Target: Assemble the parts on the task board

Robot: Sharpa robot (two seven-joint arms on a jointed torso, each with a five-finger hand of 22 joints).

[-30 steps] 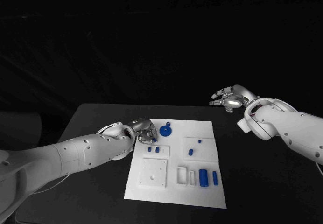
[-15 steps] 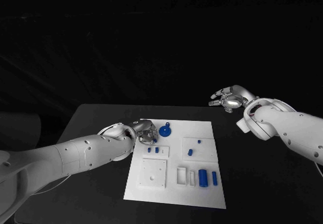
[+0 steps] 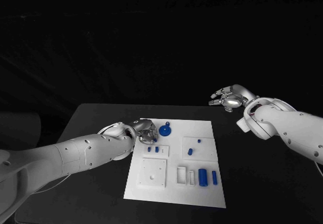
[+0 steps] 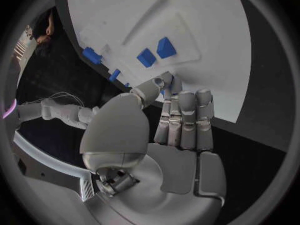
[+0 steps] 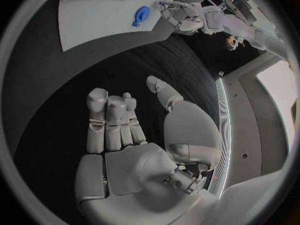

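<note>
My left hand (image 3: 143, 131) pinches a small blue part (image 3: 154, 138) at the white board's (image 3: 202, 196) upper left corner, mid-frame. My right hand (image 3: 228, 99), upper right, hangs empty, fingers apart.

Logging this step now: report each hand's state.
Left hand: pinches a small blue part at the task board's edge.
Right hand: open, holds nothing, raised off to the side of the board.

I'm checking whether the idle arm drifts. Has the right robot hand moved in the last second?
No. The right robot hand hovers in the same place beyond the far right corner of the task board, away from the blue parts.
</note>
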